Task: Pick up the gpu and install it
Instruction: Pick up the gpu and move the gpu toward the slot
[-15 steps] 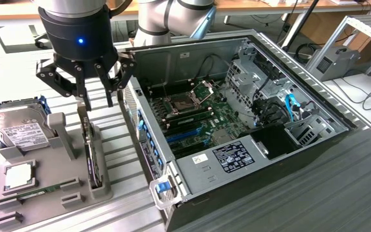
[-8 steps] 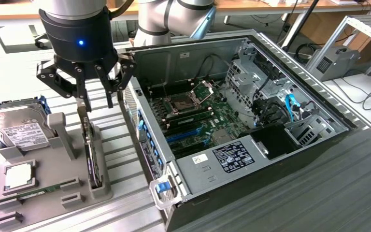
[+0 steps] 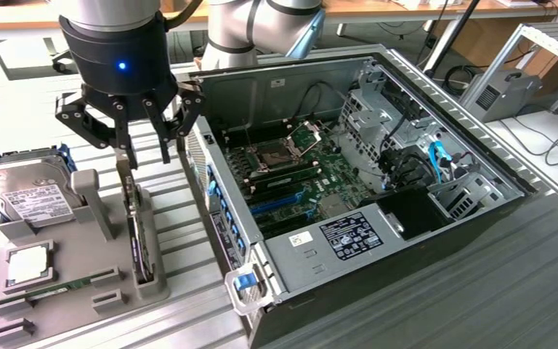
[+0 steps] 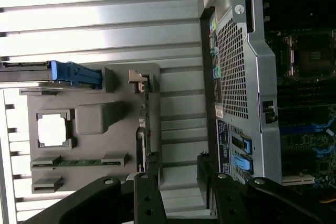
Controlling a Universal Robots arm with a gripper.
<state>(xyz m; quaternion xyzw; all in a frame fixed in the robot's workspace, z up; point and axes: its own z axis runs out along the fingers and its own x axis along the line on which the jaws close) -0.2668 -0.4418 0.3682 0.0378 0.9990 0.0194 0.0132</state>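
Note:
The gpu (image 3: 140,236) stands on edge in a slot of the grey holder (image 3: 70,309), dark and thin, at the exterior view's left. In the wrist view the gpu (image 4: 147,121) is a narrow green strip with a tan bracket at one end. My gripper (image 3: 147,161) hangs just above the card's far end, open, with nothing between its black fingers (image 3: 124,156). In the wrist view the gripper (image 4: 177,182) has one finger (image 4: 145,195) in line with the card.
The open PC case (image 3: 473,211) lies beside the holder, with its motherboard (image 3: 298,178) exposed. The holder also carries a hard drive (image 3: 29,195), a CPU (image 3: 29,263) and a RAM stick (image 3: 58,289). The case's rear wall (image 4: 239,66) stands close to the gpu slot.

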